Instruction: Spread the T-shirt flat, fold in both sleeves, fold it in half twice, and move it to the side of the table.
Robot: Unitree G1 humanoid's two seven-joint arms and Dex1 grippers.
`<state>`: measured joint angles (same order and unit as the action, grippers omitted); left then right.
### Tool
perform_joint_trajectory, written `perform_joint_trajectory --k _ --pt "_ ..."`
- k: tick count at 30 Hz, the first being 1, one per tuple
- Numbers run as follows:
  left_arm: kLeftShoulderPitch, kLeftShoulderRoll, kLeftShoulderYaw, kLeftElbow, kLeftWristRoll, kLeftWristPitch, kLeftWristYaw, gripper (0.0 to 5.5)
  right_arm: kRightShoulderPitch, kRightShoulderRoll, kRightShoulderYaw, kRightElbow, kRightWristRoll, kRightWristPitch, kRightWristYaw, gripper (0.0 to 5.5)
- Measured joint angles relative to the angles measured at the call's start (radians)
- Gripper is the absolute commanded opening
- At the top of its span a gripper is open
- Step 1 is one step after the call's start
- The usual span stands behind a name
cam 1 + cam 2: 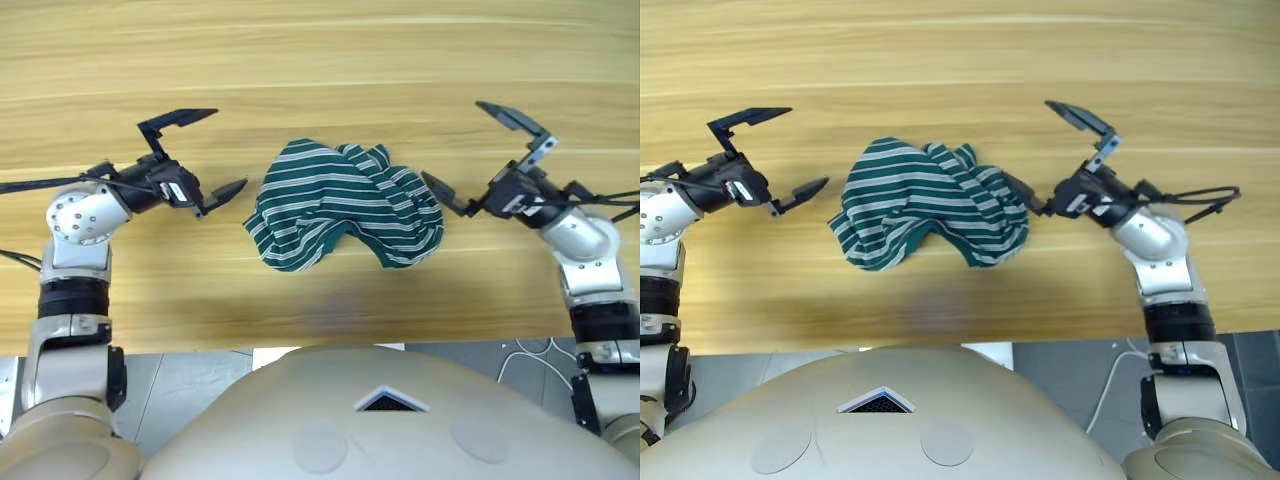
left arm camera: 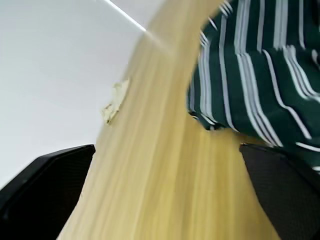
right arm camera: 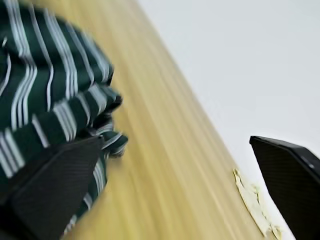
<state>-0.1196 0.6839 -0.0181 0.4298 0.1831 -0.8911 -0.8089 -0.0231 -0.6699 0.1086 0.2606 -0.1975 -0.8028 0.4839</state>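
**Inspector:** Left side?
**Aide:** Left gripper [image 1: 230, 148] sits just beside the shirt, fingers spread wide and holding nothing. A strip of bare table [image 1: 320, 60] lies between them.
**Inspector:** Centre?
**Aide:** T-shirt [image 1: 340, 205] lies crumpled in a heap on the table, between the two grippers.
**Inspector:** Right side?
**Aide:** Right gripper [image 1: 452, 140] is likewise wide apart and empty. Its lower finger is at the shirt's edge; contact undetermined. A black cable [image 1: 608, 197] runs by that arm.
**Inspector:** Wrist views?
**Aide:** Head views give the whole heap. The wrist views add a white surface [image 2: 50, 60] past the table edge, with a flaked patch [image 2: 114, 100].
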Motion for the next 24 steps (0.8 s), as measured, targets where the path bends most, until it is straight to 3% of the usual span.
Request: perform_joint_trajectory --k 6,12,24 --pt "-0.013 -0.017 -0.151 0.004 0.164 -0.001 0.082 5.39 -0.117 0.019 0.080 0.210 -0.306 0.073 -0.188 5.40" --pt "-0.001 0.013 -0.199 -0.025 0.107 0.004 0.079 5.39 -0.178 0.019 0.141 0.297 -0.351 0.073 -0.292 5.40" --pt "-0.150 0.102 -0.256 0.093 0.337 0.113 0.280 5.39 -0.228 -0.026 0.186 0.395 -0.384 0.118 -0.417 5.40"
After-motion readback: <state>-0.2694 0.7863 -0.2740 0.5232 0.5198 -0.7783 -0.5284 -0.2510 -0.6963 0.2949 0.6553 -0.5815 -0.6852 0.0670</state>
